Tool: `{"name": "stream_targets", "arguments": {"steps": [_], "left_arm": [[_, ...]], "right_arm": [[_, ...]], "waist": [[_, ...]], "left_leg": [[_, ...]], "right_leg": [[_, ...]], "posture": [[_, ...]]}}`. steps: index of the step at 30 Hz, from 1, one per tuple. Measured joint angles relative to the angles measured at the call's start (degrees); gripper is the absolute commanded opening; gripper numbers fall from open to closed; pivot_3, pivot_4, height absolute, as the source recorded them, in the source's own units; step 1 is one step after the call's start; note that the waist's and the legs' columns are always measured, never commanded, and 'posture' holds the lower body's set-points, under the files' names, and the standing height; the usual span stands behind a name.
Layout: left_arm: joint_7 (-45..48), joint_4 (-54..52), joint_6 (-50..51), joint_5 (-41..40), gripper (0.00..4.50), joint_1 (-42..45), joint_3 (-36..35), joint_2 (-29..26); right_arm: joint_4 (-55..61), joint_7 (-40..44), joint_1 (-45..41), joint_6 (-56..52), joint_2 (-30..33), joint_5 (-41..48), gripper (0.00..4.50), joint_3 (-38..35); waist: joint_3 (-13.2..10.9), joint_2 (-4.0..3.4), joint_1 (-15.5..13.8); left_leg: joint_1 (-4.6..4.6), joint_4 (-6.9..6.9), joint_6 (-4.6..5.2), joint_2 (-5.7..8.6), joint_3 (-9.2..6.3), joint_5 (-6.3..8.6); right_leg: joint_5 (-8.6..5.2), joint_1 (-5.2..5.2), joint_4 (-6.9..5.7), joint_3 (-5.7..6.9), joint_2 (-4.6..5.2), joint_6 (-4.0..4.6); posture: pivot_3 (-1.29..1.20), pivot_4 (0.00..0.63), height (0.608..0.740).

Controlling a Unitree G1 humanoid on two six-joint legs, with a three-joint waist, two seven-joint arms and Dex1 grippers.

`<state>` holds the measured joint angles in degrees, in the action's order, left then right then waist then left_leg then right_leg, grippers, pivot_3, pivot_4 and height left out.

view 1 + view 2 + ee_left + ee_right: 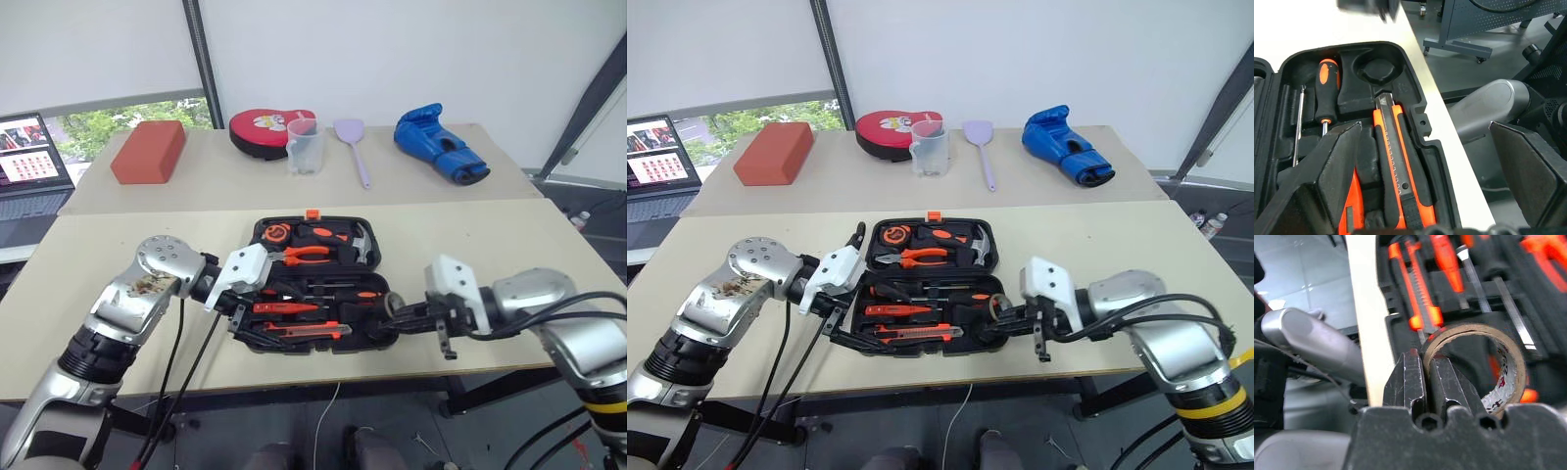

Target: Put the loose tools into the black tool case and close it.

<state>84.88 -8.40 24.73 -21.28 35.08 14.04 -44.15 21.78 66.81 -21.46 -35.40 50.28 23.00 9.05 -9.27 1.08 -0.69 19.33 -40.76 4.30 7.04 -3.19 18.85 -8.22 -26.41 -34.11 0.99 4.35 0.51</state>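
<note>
right gripper (1425,377) pinches the tape ring (1501,367) over the open tool case (377,323); left gripper (1425,166) spread wide.

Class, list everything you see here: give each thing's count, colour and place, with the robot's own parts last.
tool case: 1, black, open, near table.
utility knife: 1, black-orange, case's front slot.
screwdrivers: 2, black-orange, in case.
pliers: 1, orange, case lid.
tape ring: 1, grey, pinched by right gripper.
block: 1, red, far table.
pad: 1, red.
cup: 1, clear.
spatula: 1, lilac.
glove: 1, blue.
laptop: 1, far left.
left gripper: open over case.
right gripper: shut.
</note>
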Motion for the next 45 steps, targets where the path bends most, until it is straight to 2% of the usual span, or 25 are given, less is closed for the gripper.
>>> {"name": "stream_targets", "arguments": {"steps": [2, 4, 5, 7, 11, 18, 21, 27, 28, 31, 38, 42, 45], "left_arm": [[0.0, 0.0, 0.0, 0.2, 4.50, 0.4, 0.1, 0.2], [0.0, 0.1, -0.1, 0.4, 4.50, 0.9, 0.2, 0.5], [-0.1, 0.2, -0.2, 0.6, 4.50, 1.0, 0.3, 0.6], [-0.2, 0.2, -0.2, 0.8, 4.50, 1.0, 0.5, 0.8], [-0.2, 0.3, -0.2, 0.9, 4.50, 1.0, 0.5, 0.9], [-2.4, 1.5, 0.3, 1.2, 4.50, 1.0, 0.1, 0.9], [-5.0, 3.3, 0.6, 1.2, 3.78, 0.0, -2.2, 0.4], [-11.2, 13.5, -1.1, 3.5, 1.47, -6.5, -9.4, -3.8], [-12.1, 14.9, -1.1, 4.0, 1.18, -7.0, -10.2, -4.0], [-14.5, 18.1, -2.3, 5.2, 0.05, -8.2, -11.6, -4.2], [-15.6, 19.8, -4.7, 7.9, 0.05, -9.4, -9.3, -2.6], [-14.2, 17.0, -2.5, 7.6, 0.05, -9.4, -7.3, -1.2], [-12.5, 14.3, -0.2, 7.4, 0.05, -9.9, -7.2, -2.4]], "right_arm": [[0.0, -2.0, 0.0, -0.9, -1.0, -1.2, 0.04, 1.7], [-0.1, -3.9, 0.1, -1.4, -1.9, -2.7, 0.81, 3.8], [-0.4, -4.5, 0.1, -1.8, -2.3, -3.2, 1.00, 4.4], [-0.8, -5.0, 0.1, -2.6, -2.7, -3.7, 1.68, 5.2], [1.7, -2.1, 0.6, -4.1, -0.5, -1.2, 3.03, 5.6], [2.4, -1.3, -1.6, -6.9, -0.1, 3.2, 3.03, 1.9], [-1.5, -3.1, -4.2, -7.7, -0.3, 4.3, 2.32, -2.5], [-17.1, -4.8, -6.9, -1.4, 0.5, 0.1, 0.20, -6.6], [-19.1, -4.5, -6.8, -0.1, 0.5, -0.7, 0.01, -6.5], [-24.6, -4.1, -7.5, 4.3, -0.5, -3.8, 0.00, -4.8], [-37.7, -6.0, -12.6, 14.8, -8.5, -13.5, 0.00, 2.4], [-38.2, -2.1, -13.5, 17.5, -8.6, -15.0, 0.00, 4.3], [-33.9, 3.5, -10.9, 16.9, -5.8, -13.6, 0.00, 4.1]], "waist": [[0.0, 0.00, -0.1], [0.0, 0.00, -0.1], [0.0, 0.00, 0.0], [0.0, 0.00, 0.0], [0.0, 0.00, -0.1], [0.0, 0.01, 0.0], [0.0, 0.01, 0.0], [0.0, 0.00, 0.2], [0.0, 0.00, 0.1], [0.0, 0.00, 0.0], [0.0, -0.04, 0.3], [0.0, -0.04, 0.1], [0.0, -0.04, 0.2]], "left_leg": [[0.00, 0.00, 0.00, 0.00, 0.00, 0.00], [0.01, 0.01, 0.01, 0.01, 0.00, -0.01], [0.01, 0.01, 0.01, 0.01, 0.00, -0.01], [0.01, 0.01, 0.02, 0.02, 0.00, -0.01], [0.01, 0.02, 0.01, 0.01, -0.03, -0.01], [-0.01, 0.00, 0.01, 0.01, -0.01, -0.01], [-0.03, 0.02, 0.01, 0.00, -0.02, -0.01], [0.00, 0.12, 0.13, 0.01, 0.01, -0.08], [0.03, 0.12, 0.13, 0.02, 0.01, -0.08], [0.02, 0.11, 0.12, 0.05, 0.02, -0.07], [0.03, 0.11, 0.08, 0.06, 0.05, -0.06], [0.16, 0.08, 0.13, 0.07, 0.02, -0.08], [0.50, 0.04, 0.15, 0.06, -0.01, -0.09]], "right_leg": [[0.00, 0.00, 0.00, 0.02, 0.00, 0.00], [0.00, -0.04, 0.00, 0.02, 0.00, 0.01], [0.00, -0.03, 0.01, 0.02, -0.01, 0.01], [0.00, -0.04, 0.01, 0.02, 0.00, 0.01], [-0.01, -0.02, 0.02, 0.06, -0.01, 0.01], [0.00, -0.01, 0.01, 0.02, -0.01, 0.01], [-0.01, -0.03, 0.00, 0.03, -0.03, 0.01], [-0.02, -0.17, -0.01, 0.06, -0.06, 0.04], [-0.02, -0.18, 0.00, 0.07, -0.04, 0.04], [-0.01, -0.13, 0.01, 0.09, -0.01, 0.03], [-0.01, -0.19, -0.05, 0.04, 0.00, 0.03], [0.00, -0.25, -0.01, 0.09, 0.01, 0.02], [0.00, -0.59, -0.04, 0.13, 0.00, 0.03]], "posture": [[0.00, 0.150, 0.740], [0.00, 0.150, 0.740], [0.00, 0.150, 0.740], [0.00, 0.150, 0.740], [0.00, 0.150, 0.740], [0.00, 0.150, 0.740], [0.00, 0.150, 0.740], [0.00, 0.150, 0.740], [0.00, 0.150, 0.740], [0.00, 0.150, 0.740], [0.00, 0.150, 0.740], [0.00, 0.150, 0.740], [0.00, 0.150, 0.740]]}}
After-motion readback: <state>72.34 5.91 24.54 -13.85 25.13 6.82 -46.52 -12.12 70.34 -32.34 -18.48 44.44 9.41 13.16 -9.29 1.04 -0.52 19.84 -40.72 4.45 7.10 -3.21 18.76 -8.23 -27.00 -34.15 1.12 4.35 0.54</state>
